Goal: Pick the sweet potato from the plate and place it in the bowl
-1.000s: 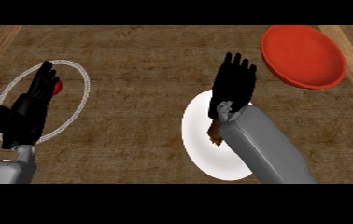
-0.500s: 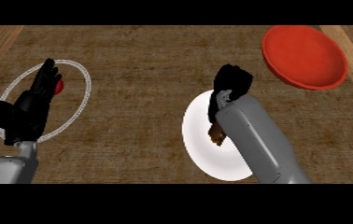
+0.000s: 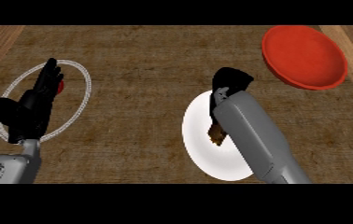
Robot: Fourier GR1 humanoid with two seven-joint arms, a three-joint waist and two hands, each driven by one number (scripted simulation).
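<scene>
The right hand [image 3: 231,80] is now curling where a second ago its fingers were spread, dipping over the white plate [image 3: 196,141]. The sweet potato [image 3: 216,135] is lying on that plate, mostly hidden under the forearm, apparently not gripped yet. Closing around its middle before lifting toward the red bowl [image 3: 307,57] seems wise. The left hand [image 3: 38,101] is resting open at the worktop's [image 3: 151,59] left.

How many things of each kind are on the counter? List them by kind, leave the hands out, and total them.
plate: 1, white
bowl: 1, red
clear dish: 1
sweet potato: 1, on the plate, partly hidden
small red thing: 1, inside the clear dish's rim
Total: 5
</scene>
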